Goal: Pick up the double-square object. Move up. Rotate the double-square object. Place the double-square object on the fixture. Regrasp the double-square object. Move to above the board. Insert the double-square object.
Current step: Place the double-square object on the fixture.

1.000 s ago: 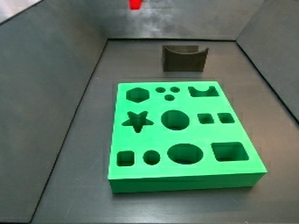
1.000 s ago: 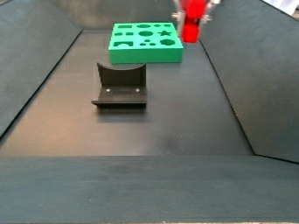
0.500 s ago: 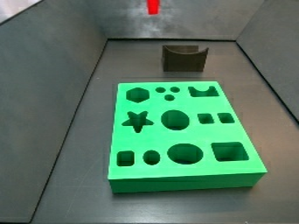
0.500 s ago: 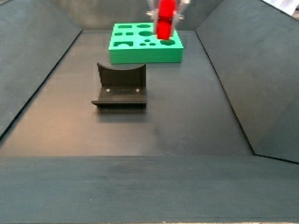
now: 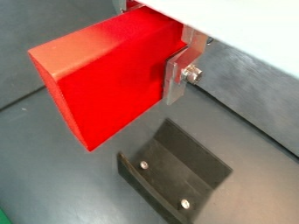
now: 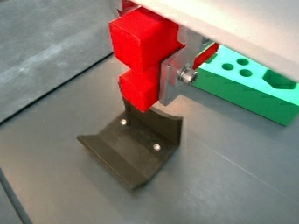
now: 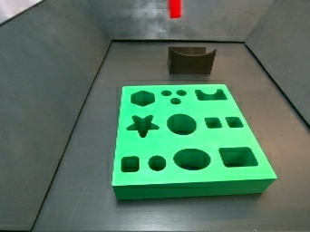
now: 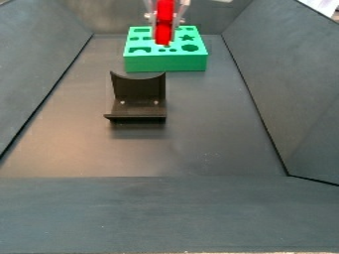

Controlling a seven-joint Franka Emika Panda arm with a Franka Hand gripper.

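Observation:
The double-square object (image 6: 142,59) is a bright red stepped block, and my gripper (image 6: 149,80) is shut on it. One silver finger (image 6: 176,83) presses its side; the opposite finger is hidden behind the block. In a wrist view the red block (image 5: 111,79) fills much of the picture, held by the gripper (image 5: 122,87) above the dark fixture (image 5: 176,171). In both side views the block (image 7: 176,8) (image 8: 165,22) hangs high in the air. The fixture (image 8: 135,96) stands on the floor in front of the green board (image 8: 166,50).
The green board (image 7: 188,136) with its many shaped cut-outs lies on the dark floor, and the fixture (image 7: 191,60) stands beyond it near the back wall. Sloping grey walls (image 7: 72,82) close in the floor on both sides.
The gripper has carried the red block sideways through the air, to the right in one side view and to the left in the other, closer to above the fixture. Board and fixture stay put.

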